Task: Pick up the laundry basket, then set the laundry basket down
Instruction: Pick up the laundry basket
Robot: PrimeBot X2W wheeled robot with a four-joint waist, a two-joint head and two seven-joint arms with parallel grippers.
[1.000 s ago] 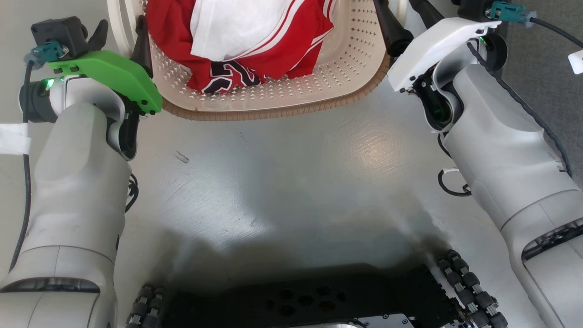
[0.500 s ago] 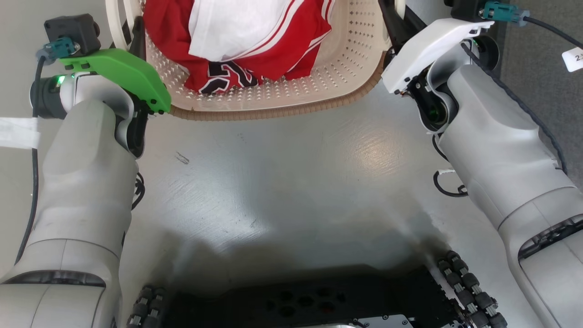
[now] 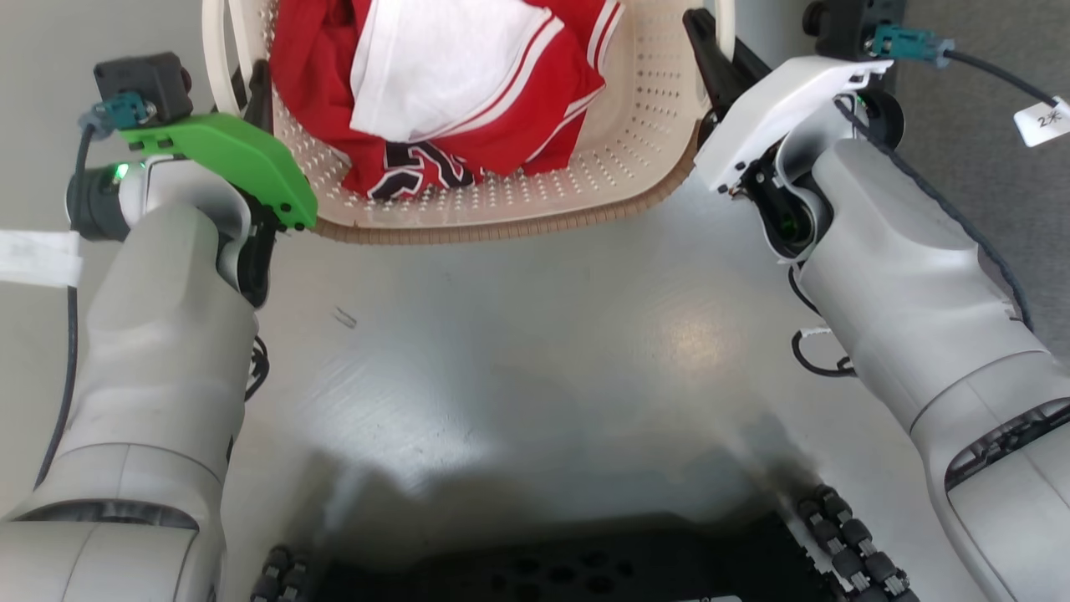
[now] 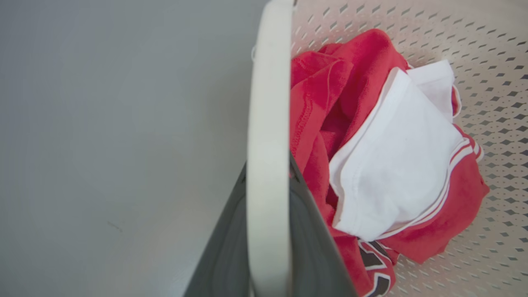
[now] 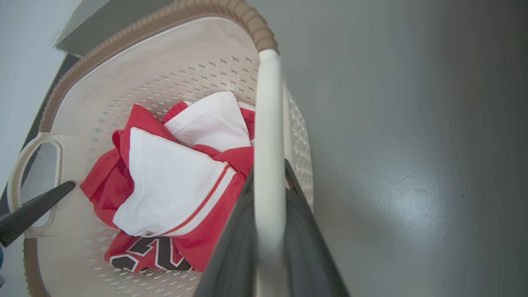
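The laundry basket (image 3: 535, 201) is shown with its brown rim nearest the robot, above the grey floor (image 3: 518, 351). At the basket's left side, the left gripper (image 4: 268, 165) is clamped on the white left handle (image 4: 268, 103). At its right side, the right gripper (image 5: 269, 169) is clamped likewise on the right handle (image 5: 268, 103). Red and white clothing (image 3: 451, 92) is contained within. The grasp is judged complete. Whether the basket is clear of the floor cannot be told, and setting down is left.

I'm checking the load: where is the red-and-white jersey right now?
Head view, top centre: the jersey lies inside the laundry basket, between the left gripper and the right gripper.
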